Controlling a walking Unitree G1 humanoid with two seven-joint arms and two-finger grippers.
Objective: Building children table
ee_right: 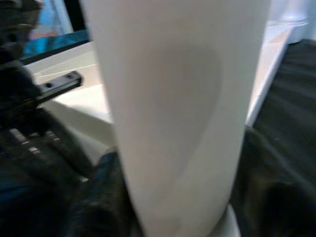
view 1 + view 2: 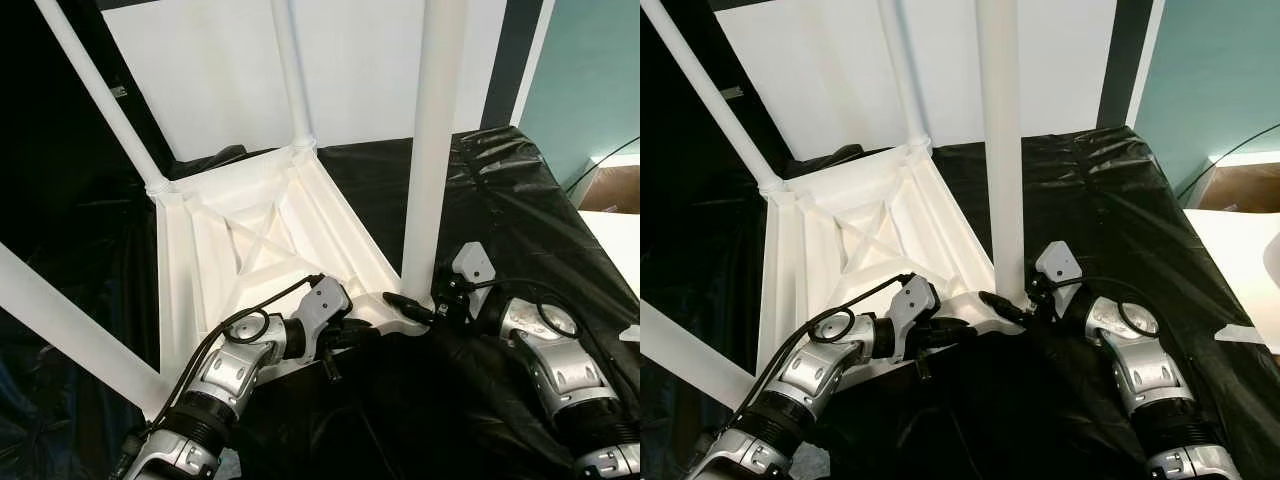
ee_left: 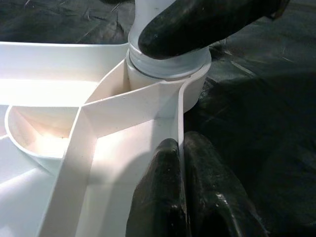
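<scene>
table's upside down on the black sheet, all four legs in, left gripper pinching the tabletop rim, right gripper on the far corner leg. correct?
One slip: the right gripper is on the near corner leg, not the far one, as the left eye view shows. Rest holds: left gripper pinches the tabletop rim.

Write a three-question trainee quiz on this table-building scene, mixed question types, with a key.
1. True or false: the white table top lies upside down on the black cover, legs pointing up.
2. What is the left gripper pinching?
A. a leg
B. the table top's rim
C. the black cover
3. Fill in: the right gripper sits at the base of the near ____.

Key
1. True; three more legs stand in the other corners.
2. B; its fingers close on the thin wall beside the leg socket.
3. Leg.
</scene>
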